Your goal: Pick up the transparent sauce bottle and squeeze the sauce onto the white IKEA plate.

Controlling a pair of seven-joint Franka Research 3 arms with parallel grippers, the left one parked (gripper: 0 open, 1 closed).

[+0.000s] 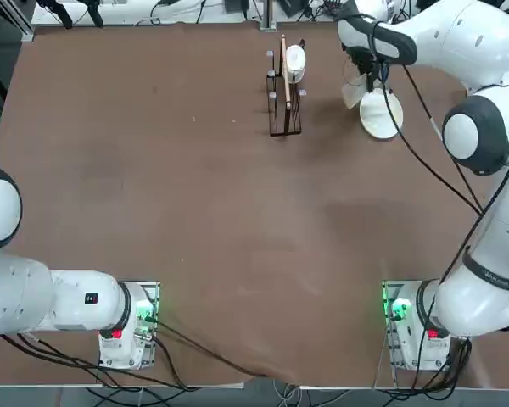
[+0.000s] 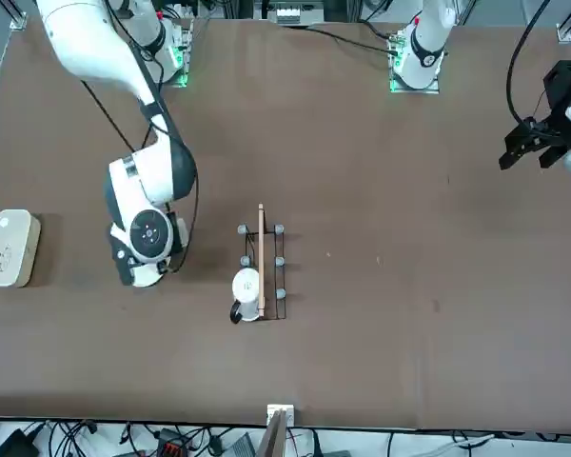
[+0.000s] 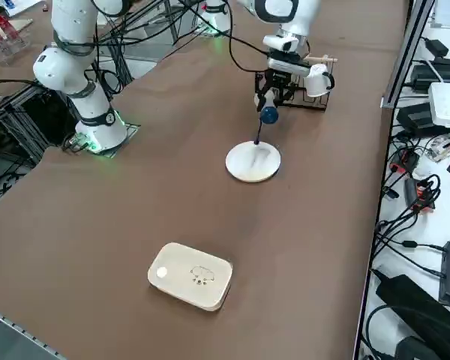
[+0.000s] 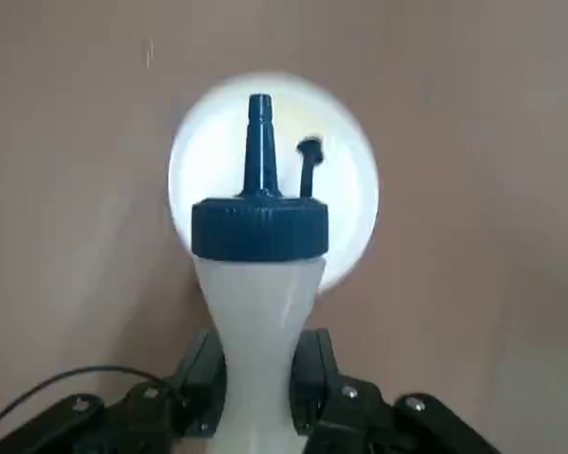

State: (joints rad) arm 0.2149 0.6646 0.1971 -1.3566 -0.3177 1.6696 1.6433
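With the transparent sauce bottle (image 4: 261,303) nozzle-down over the white IKEA plate (image 3: 253,162), toward the table's (image 3: 135,217) far right corner, I have my right gripper (image 4: 259,378) pinching its body; squeezing seems underway, so next I'd keep aim and pressure steady.

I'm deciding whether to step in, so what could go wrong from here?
The sauce could miss: the blue nozzle points down over the white plate, and a slight drift might put sauce on the brown table.

The bottle could slip, since its soft-looking body is pinched in at the right gripper and may deform further.

The open cap's small stopper sits beside the nozzle and might catch some sauce.
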